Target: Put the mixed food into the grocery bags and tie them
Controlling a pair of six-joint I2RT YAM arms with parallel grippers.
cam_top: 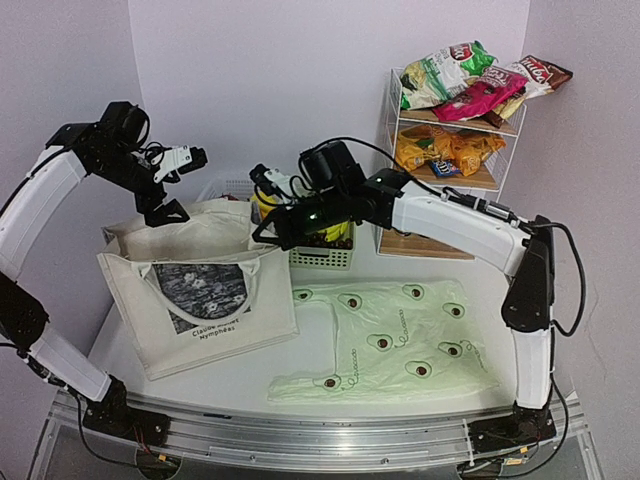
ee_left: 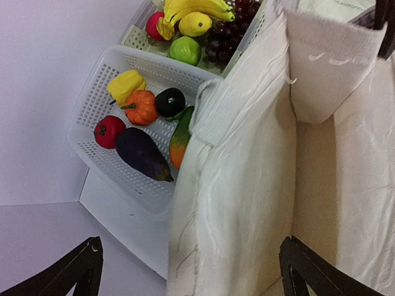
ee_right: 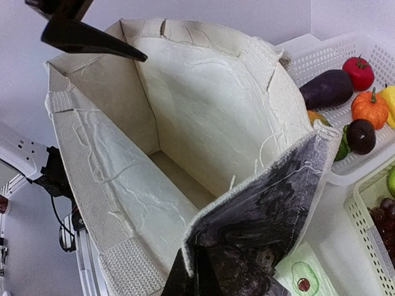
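Two grippers meet at a cream canvas tote with a dark grey printed panel (cam_top: pixel 200 290), standing open on a white table (cam_top: pixel 240 385). The right gripper (ee_right: pixel 196 274) pinches the printed side's top edge, while the left gripper (ee_left: pixel 192 242) is spread wide over the far rim. The left wrist view picks out yellow bananas (ee_left: pixel 194 9) and a dark purple grape bunch (ee_left: pixel 228 29) in a cream plastic basket (ee_left: pixel 137 40) behind. Overhead alone shows a green-white crisp packet (cam_top: pixel 445 70) and orange crisp packets (cam_top: pixel 445 148) on a white wire shelf (cam_top: pixel 392 110).

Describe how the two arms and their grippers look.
The left arm and right arm have white shells with black joints and bases. Black cables loop alongside. A green light glows near the right wrist. The fingers are black and tapered.
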